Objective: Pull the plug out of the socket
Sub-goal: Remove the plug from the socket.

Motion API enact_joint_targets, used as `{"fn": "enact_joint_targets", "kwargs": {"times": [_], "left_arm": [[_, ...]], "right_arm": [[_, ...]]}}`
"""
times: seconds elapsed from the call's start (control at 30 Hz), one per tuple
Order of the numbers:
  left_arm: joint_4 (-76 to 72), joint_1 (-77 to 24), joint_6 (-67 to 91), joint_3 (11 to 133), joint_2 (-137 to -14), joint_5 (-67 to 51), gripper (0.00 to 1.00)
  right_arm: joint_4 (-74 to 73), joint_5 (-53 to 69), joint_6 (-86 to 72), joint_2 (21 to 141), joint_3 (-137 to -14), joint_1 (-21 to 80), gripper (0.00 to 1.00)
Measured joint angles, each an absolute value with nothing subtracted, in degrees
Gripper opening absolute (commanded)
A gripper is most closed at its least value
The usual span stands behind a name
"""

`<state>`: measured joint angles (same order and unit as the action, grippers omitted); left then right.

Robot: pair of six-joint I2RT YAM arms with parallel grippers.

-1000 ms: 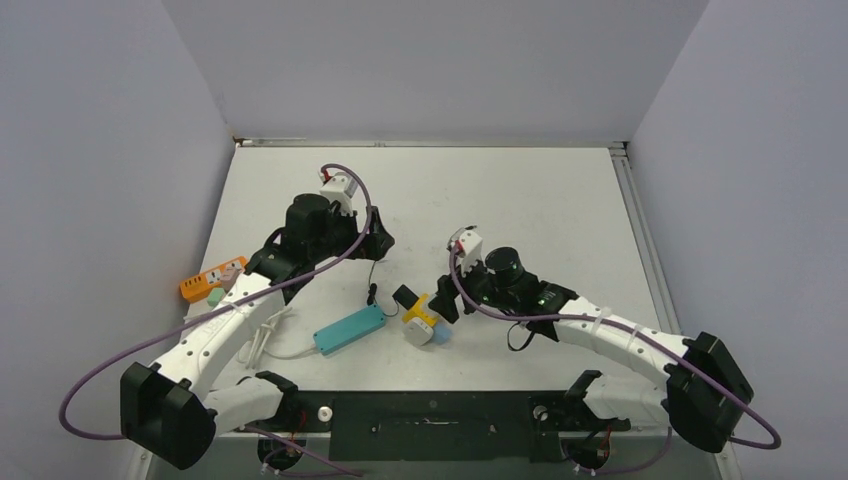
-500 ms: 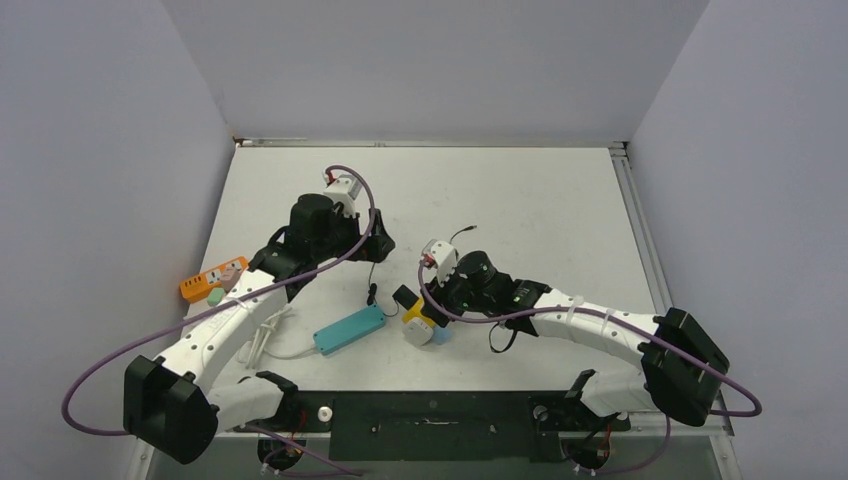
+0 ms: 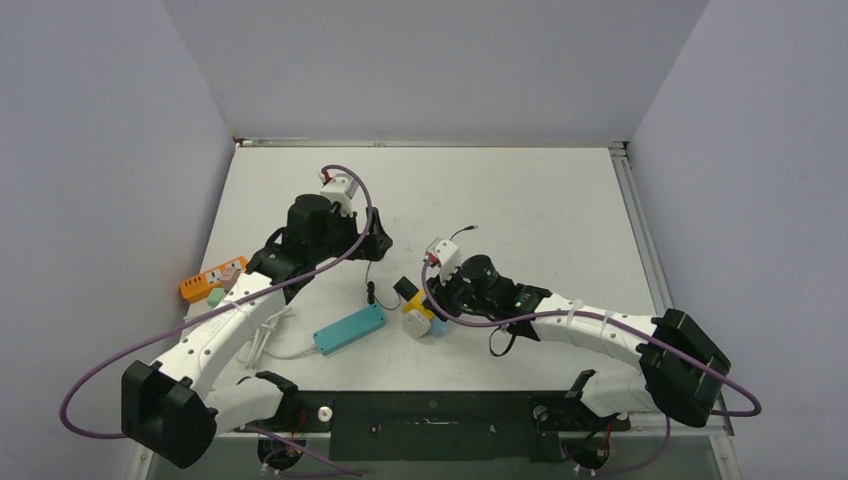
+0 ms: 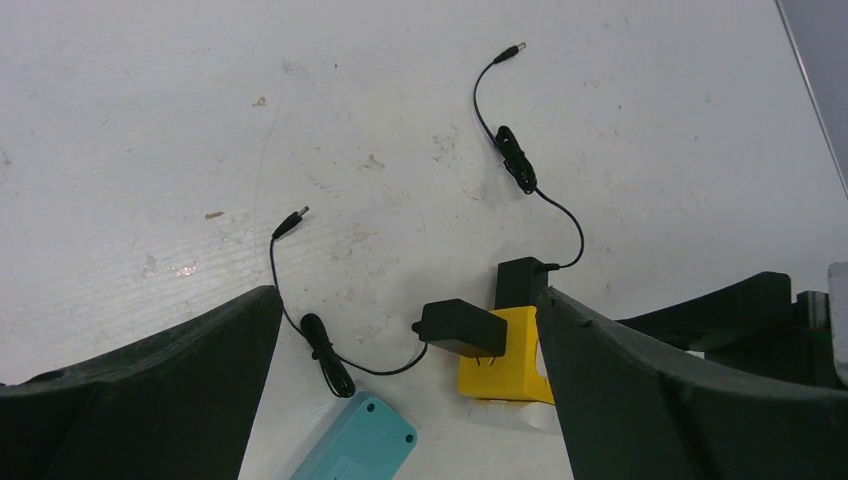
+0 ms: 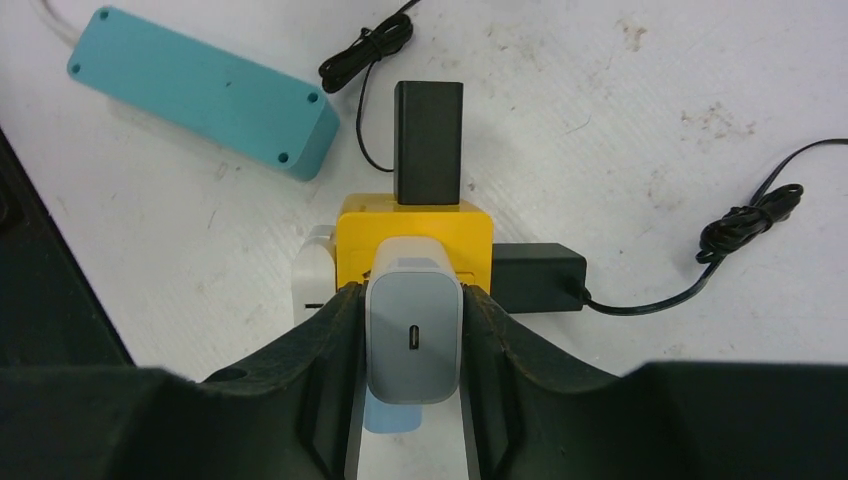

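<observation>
R gripper [image 5: 413,345] clamped on grey plug [image 5: 413,335] in yellow socket [image 5: 415,245]; L wide open.

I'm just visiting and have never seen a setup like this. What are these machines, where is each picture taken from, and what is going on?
These are two robot arms bolted to the near edge of a white table. One picture looks down from above; the other two come from small cameras on each arm's wrist, so the dark shapes at their edges are that arm's own fingers.

On the table sits a yellow socket cube with several plugs in it: two black adapters and a grey charger. A teal box and an orange power strip lie further left.

The right end effector has its fingers on both sides of the grey charger, apparently gripping it to pull it out. The left end effector hangs wide open above the cube, holding nothing.
</observation>
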<state>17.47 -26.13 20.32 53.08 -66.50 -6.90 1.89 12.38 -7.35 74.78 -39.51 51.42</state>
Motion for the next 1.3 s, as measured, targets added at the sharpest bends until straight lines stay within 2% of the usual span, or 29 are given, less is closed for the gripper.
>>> {"fn": "enact_joint_targets", "kwargs": {"times": [0.23,0.57,1.0,1.3], "left_arm": [[15.4,-24.5,20.3,52.9,-61.5,-6.8,0.96],[10.2,-23.8,24.0,51.2,-74.6,-23.4,0.96],[1.5,-27.4,29.8,50.9,-88.2,-38.8,0.96],[-7.0,-30.2,36.2,49.4,-92.0,-44.4,0.96]], "right_arm": [[16.9,4.3,-9.1,74.9,-33.9,51.4,0.05],[36.7,-5.7,-12.6,74.3,-22.5,52.3,0.05],[40.3,-12.9,-14.1,63.0,-16.2,52.9,0.05],[40.6,-13.3,-14.1,61.4,-16.0,53.1,0.05]]}}
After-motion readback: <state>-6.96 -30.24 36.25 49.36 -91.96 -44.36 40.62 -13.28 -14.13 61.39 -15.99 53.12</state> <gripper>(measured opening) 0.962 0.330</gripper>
